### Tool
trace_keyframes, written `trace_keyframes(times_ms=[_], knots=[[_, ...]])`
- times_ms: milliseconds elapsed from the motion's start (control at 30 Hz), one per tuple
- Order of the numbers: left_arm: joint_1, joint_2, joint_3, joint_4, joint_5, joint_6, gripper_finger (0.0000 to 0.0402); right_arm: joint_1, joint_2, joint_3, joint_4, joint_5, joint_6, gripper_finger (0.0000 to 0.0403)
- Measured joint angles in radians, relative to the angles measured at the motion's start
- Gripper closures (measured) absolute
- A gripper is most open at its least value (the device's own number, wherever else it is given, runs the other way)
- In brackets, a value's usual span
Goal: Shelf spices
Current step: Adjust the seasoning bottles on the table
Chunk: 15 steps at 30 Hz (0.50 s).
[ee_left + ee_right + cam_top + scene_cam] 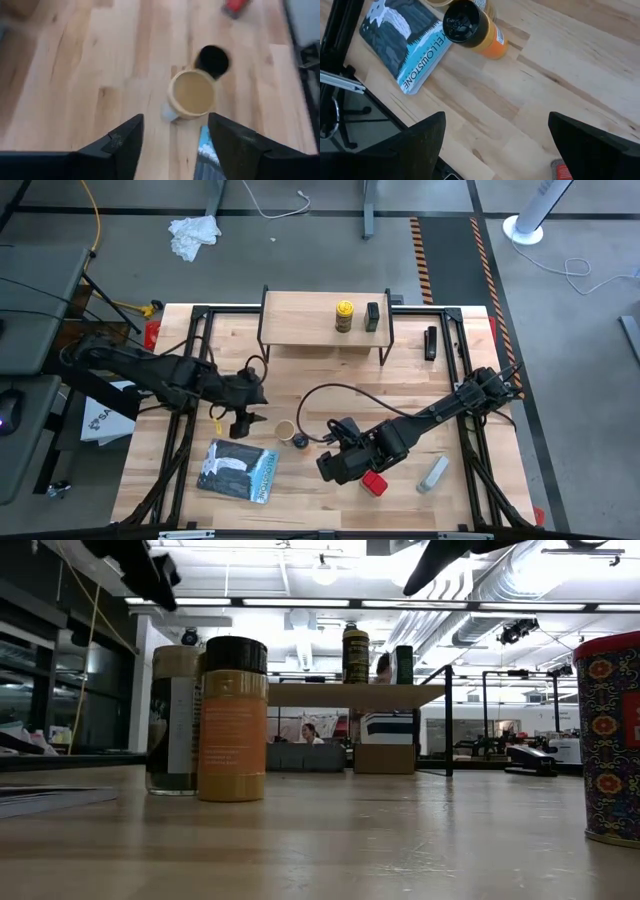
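The shelf stands at the table's far middle on thin black legs. On its plank stand the yellow jar and the small black tin. The tan cylinder and the amber jar with black cap stand upright side by side near the table's middle. The red tin stands near the near edge. My left gripper hovers open just left of the tan cylinder. My right gripper hovers open between the amber jar and the red tin.
A flat blue-grey book-like case lies near the near-left edge. A small grey bar lies right of the red tin. A small black object lies right of the shelf. A cable loops across the table's middle.
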Motion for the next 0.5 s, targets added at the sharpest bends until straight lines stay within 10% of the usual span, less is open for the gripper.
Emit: trace_keyframes(times_ms=[500], knots=[[-0.104,0.008,0.01,0.129,-0.022,0.532,0.01,0.0,0.0,0.0,-0.008,-0.045,-0.028,0.0054]])
